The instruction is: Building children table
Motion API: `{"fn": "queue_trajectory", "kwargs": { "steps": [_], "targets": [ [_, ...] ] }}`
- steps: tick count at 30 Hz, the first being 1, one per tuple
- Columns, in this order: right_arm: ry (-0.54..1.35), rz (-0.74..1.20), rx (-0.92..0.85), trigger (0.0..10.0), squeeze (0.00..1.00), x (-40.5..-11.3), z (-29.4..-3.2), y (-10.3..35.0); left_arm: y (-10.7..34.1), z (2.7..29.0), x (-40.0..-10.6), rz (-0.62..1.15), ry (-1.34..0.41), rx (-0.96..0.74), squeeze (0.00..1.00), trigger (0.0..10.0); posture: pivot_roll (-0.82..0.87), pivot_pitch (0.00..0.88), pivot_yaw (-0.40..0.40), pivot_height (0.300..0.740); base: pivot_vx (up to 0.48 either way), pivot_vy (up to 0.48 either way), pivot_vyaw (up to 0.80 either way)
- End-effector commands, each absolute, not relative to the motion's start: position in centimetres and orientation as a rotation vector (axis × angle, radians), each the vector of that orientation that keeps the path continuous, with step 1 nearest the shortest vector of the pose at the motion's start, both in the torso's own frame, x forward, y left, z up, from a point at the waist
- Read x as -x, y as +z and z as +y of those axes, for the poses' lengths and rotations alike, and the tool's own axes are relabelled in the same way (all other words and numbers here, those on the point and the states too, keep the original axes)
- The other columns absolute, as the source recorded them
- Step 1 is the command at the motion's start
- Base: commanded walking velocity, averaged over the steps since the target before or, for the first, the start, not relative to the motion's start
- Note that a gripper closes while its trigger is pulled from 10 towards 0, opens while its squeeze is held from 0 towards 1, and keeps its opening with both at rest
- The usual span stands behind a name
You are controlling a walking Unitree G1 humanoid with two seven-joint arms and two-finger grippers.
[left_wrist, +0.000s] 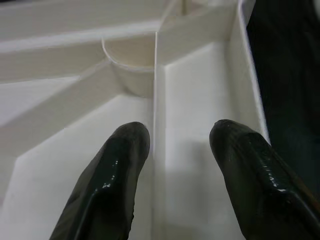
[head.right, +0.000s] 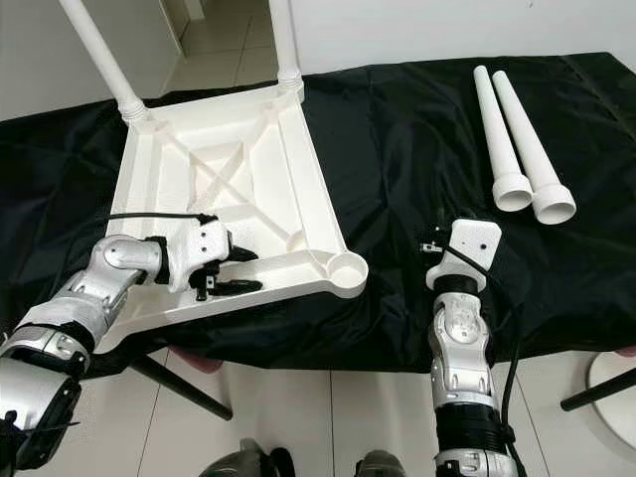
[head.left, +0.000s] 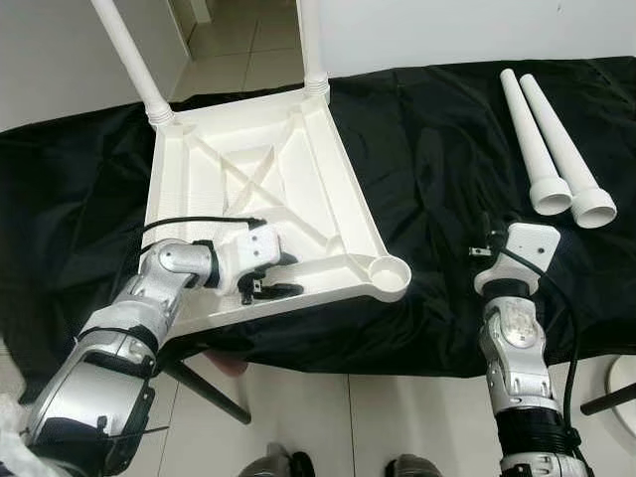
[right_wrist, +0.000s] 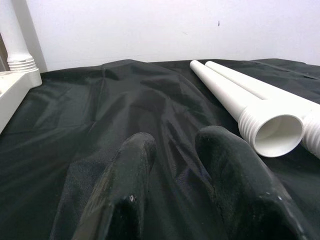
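A white plastic table top (head.left: 248, 159) lies upside down on the black cloth (head.left: 437, 149). Two white legs (head.left: 129, 50) (head.left: 310, 40) stand screwed into its far corners. The near right corner socket (head.left: 388, 270) is empty. My left gripper (head.left: 281, 275) is inside the top's near edge, open, its fingers (left_wrist: 120, 165) straddling a thin rib without clamping it. Two loose white legs (head.left: 532, 139) (head.left: 568, 149) lie side by side at the back right. My right gripper (right_wrist: 176, 137) rests low over the cloth, open and holding nothing, with the loose legs' threaded ends (right_wrist: 272, 132) just ahead of it.
The cloth-covered work table ends at its front edge (head.left: 397, 363), with tiled floor (head.left: 348, 417) below. A dark table leg (head.left: 204, 390) slants under the left side. A white round object (head.left: 626, 383) sits at the lower right. A white wall (head.left: 477, 30) stands behind.
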State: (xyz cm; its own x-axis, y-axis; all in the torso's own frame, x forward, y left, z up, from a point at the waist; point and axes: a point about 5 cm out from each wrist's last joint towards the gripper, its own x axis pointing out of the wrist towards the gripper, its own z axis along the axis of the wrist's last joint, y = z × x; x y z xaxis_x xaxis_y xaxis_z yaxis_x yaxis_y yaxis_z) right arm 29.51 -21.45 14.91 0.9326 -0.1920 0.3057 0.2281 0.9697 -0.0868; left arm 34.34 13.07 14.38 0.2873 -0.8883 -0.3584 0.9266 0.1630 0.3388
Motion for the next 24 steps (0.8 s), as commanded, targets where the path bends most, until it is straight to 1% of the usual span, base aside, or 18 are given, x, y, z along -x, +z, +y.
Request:
{"fn": "queue_trajectory", "kwargs": {
  "steps": [1,2,3,4,5,6,8,10,12,13,14,15,18,19,21,22,23,24],
  "targets": [
    [-0.219,-0.309,0.114,10.0,0.00,-29.5,-21.3,14.9,15.1,13.9,-34.4,0.046,-1.262,-0.484,0.00,10.0,-0.07,0.048,0.175,0.740,0.000,0.000,0.00],
    [-0.224,-0.310,0.112,10.0,0.00,-29.5,-21.3,15.0,15.8,14.1,-34.5,-0.014,-1.208,-0.451,0.00,10.0,-0.07,0.048,0.178,0.740,0.000,0.000,0.00],
    [-0.224,-0.310,0.112,10.0,0.00,-29.5,-21.3,15.0,15.8,14.1,-34.5,-0.014,-1.208,-0.451,0.00,10.0,-0.07,0.048,0.178,0.740,0.000,0.000,0.00],
    [-0.228,-0.311,0.111,10.0,0.00,-29.5,-21.4,15.0,16.3,14.3,-34.5,-0.052,-1.172,-0.429,0.00,10.0,-0.07,0.047,0.179,0.740,0.000,0.000,0.00],
    [-0.230,-0.312,0.110,10.0,0.00,-29.4,-21.4,14.9,16.8,14.6,-34.4,-0.077,-1.151,-0.365,0.00,10.0,-0.07,0.048,0.181,0.740,0.000,0.000,0.00],
    [-0.230,-0.312,0.110,10.0,0.00,-29.4,-21.4,14.9,16.8,14.6,-34.4,-0.077,-1.151,-0.365,0.00,10.0,-0.07,0.048,0.181,0.740,0.000,0.000,0.00],
    [-0.235,-0.311,0.106,10.0,0.00,-29.3,-21.3,14.8,17.3,15.2,-34.0,-0.084,-1.124,-0.267,0.00,10.0,-0.07,0.045,0.181,0.740,0.000,0.000,0.00],
    [-0.235,-0.311,0.106,10.0,0.00,-29.3,-21.3,14.8,17.3,15.2,-34.0,-0.084,-1.124,-0.267,0.00,10.0,-0.07,0.045,0.181,0.740,0.000,0.000,0.00],
    [-0.236,-0.310,0.104,10.0,0.00,-29.3,-21.3,14.8,17.5,15.6,-33.8,-0.091,-1.107,-0.232,0.00,10.0,-0.07,0.044,0.181,0.740,0.000,0.000,0.00],
    [-0.236,-0.309,0.102,10.0,0.00,-29.3,-21.2,14.7,17.6,16.0,-33.5,-0.087,-1.092,-0.188,0.00,10.0,-0.07,0.043,0.185,0.740,0.000,0.000,0.00],
    [-0.236,-0.309,0.102,10.0,0.00,-29.3,-21.2,14.7,17.6,16.0,-33.5,-0.087,-1.092,-0.188,0.00,10.0,-0.07,0.043,0.185,0.740,0.000,0.000,0.00],
    [-0.238,-0.310,0.099,10.0,0.00,-29.3,-21.1,14.7,17.9,16.5,-32.8,-0.073,-1.098,-0.084,0.00,10.0,-0.07,0.042,0.187,0.740,0.000,0.000,0.00],
    [-0.238,-0.310,0.099,10.0,0.00,-29.3,-21.1,14.7,17.9,16.5,-32.8,-0.073,-1.098,-0.084,0.00,10.0,-0.07,0.042,0.187,0.740,0.000,0.000,0.00],
    [-0.242,-0.311,0.095,10.0,0.00,-29.3,-21.1,14.7,18.1,17.1,-31.4,-0.058,-1.147,0.050,0.00,10.0,-0.07,0.036,0.192,0.740,0.000,0.000,0.00],
    [-0.242,-0.311,0.095,10.0,0.00,-29.3,-21.1,14.7,18.1,17.1,-31.4,-0.058,-1.147,0.050,0.00,10.0,-0.07,0.036,0.192,0.740,0.000,0.000,0.00],
    [-0.250,-0.315,0.088,10.0,0.00,-29.3,-21.1,14.7,18.1,16.5,-29.6,-0.059,-1.200,0.137,0.00,10.0,-0.07,0.027,0.186,0.740,0.000,0.000,0.00],
    [-0.250,-0.315,0.088,10.0,0.00,-29.3,-21.1,14.7,18.1,16.5,-29.6,-0.059,-1.200,0.137,0.00,10.0,-0.07,0.027,0.186,0.740,0.000,0.000,0.00],
    [-0.256,-0.320,0.083,10.0,0.00,-29.4,-21.1,14.8,18.1,15.6,-28.1,-0.052,-1.245,0.197,0.00,10.0,-0.07,0.027,0.186,0.740,0.000,0.000,0.00]
  ]
}}
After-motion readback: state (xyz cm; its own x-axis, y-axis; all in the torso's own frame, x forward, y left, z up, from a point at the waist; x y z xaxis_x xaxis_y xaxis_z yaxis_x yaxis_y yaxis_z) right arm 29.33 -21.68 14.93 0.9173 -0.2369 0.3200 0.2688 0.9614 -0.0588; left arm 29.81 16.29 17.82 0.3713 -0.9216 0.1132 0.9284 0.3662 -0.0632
